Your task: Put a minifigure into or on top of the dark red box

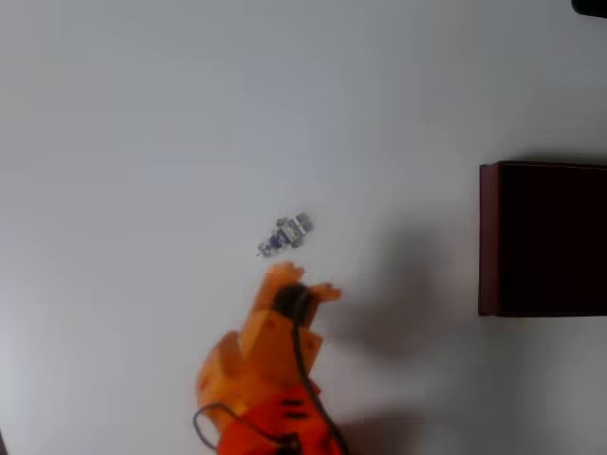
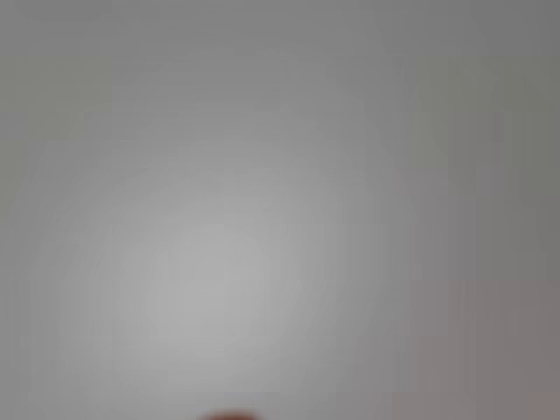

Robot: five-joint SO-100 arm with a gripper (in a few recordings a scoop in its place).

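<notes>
Overhead, I logged the minifigure lying on the white table, just beyond my orange fingers, apart from them; the fingers were parted. Dark red box sat at the right edge, bare table between.

In the overhead view the orange arm comes in from the bottom edge, a little left of centre, and reaches up the picture, leaning slightly right. A black cable runs along its upper side from a dark round part near the wrist down toward the base, where another loops out to the left. The gripper sits at the arm's upper end, its two orange fingertips slightly spread, one pointing up and the other out to the right, with nothing between them. The wrist view is blurred.
</notes>
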